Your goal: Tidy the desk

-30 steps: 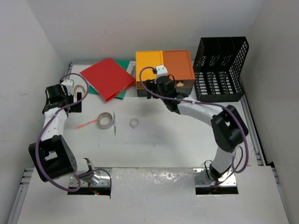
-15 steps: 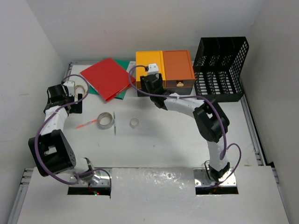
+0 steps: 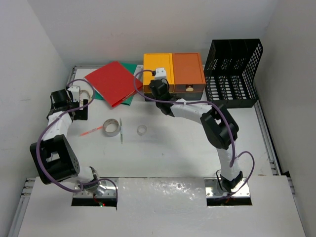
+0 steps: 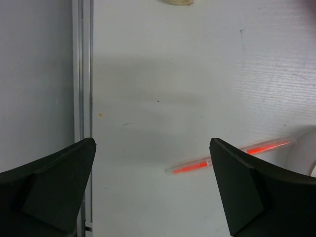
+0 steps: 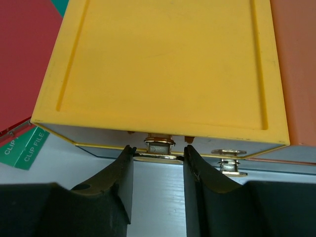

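The white desk (image 3: 173, 148) carries a yellow-and-orange drawer box (image 3: 173, 69) at the back. My right gripper (image 3: 157, 95) is at the front of the yellow half (image 5: 163, 64). In the right wrist view the gripper (image 5: 158, 153) has its jaws closed against both sides of the yellow drawer's metal knob (image 5: 159, 147). My left gripper (image 3: 81, 106) hovers near the desk's left rail. In the left wrist view it (image 4: 153, 148) is wide open and empty, with an orange pen (image 4: 227, 157) lying on the desk between and beyond the fingers.
A red folder (image 3: 113, 81) lies over a green one (image 3: 129, 98) at the back left. A black mesh rack (image 3: 234, 74) stands at the back right. A silver tape roll (image 3: 111, 127), a small ring (image 3: 142, 130), a thin pen (image 3: 121, 131) and a beige roll (image 3: 85, 94) lie mid-left.
My right gripper has moved left to the yellow drawer's knob. The left gripper has shifted only slightly.
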Robot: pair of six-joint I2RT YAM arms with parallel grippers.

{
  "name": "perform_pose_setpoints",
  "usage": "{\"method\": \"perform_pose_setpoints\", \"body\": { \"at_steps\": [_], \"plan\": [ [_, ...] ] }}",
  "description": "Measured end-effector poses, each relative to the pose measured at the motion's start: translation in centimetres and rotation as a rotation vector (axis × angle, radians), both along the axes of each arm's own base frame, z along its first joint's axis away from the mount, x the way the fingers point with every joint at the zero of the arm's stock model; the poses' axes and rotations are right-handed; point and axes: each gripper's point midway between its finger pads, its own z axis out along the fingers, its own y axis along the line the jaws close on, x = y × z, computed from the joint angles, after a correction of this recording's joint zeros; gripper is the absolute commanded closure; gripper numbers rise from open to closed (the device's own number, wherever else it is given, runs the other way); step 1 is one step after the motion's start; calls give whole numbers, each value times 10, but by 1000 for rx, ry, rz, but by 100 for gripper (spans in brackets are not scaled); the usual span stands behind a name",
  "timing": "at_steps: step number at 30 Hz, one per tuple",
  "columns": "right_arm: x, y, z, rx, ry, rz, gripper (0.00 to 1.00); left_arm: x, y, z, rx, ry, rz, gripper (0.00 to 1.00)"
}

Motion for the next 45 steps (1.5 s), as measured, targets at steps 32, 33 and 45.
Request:
{"method": "perform_pose_setpoints", "body": {
  "at_steps": [32, 33, 45],
  "plan": [
    [-112, -12, -8, 92, 41, 103, 96, 31, -19, 4, -120, -49, -101, 2],
    [-115, -12, -8, 91, 43, 106, 92, 34, -19, 5, -123, -53, -103, 3],
    [-152, -3, -17, 69, 147, 233, 2, 31, -96, 28, -160, -35, -356, 17]
  ]
}}
